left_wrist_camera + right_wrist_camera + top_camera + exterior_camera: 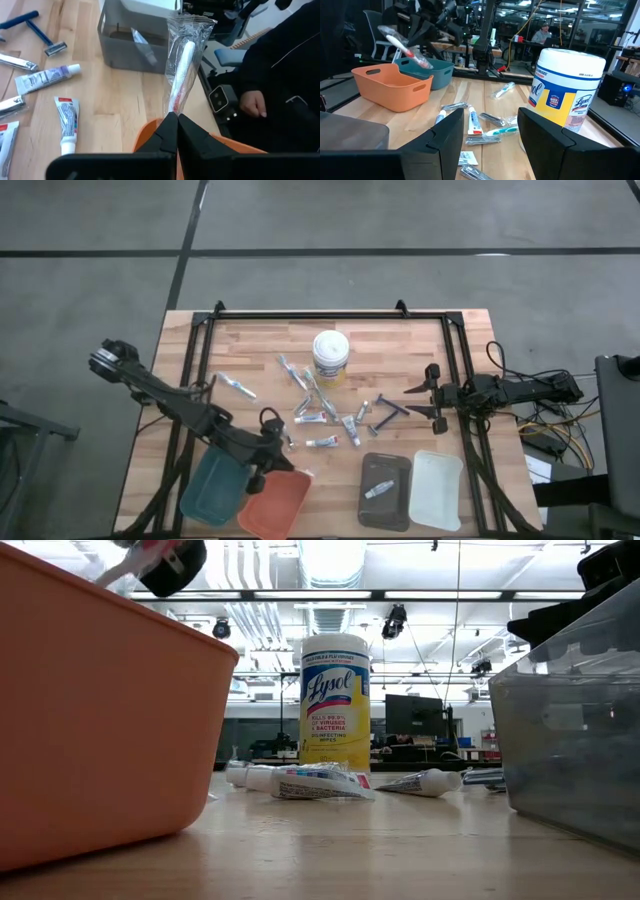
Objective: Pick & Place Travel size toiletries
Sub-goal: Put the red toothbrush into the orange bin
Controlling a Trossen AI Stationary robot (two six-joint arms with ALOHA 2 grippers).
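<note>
While left pincer grips one wrapped toothbrush, four trays

orange tray, teal tray, yellow-labelled white tub

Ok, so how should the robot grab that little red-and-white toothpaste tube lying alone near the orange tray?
Probably from straight above, pinching the small red-and-white toothpaste tube across the middle of its body. It lies flat on the wooden table, clear of the other items, so its narrow sides are free.
</note>
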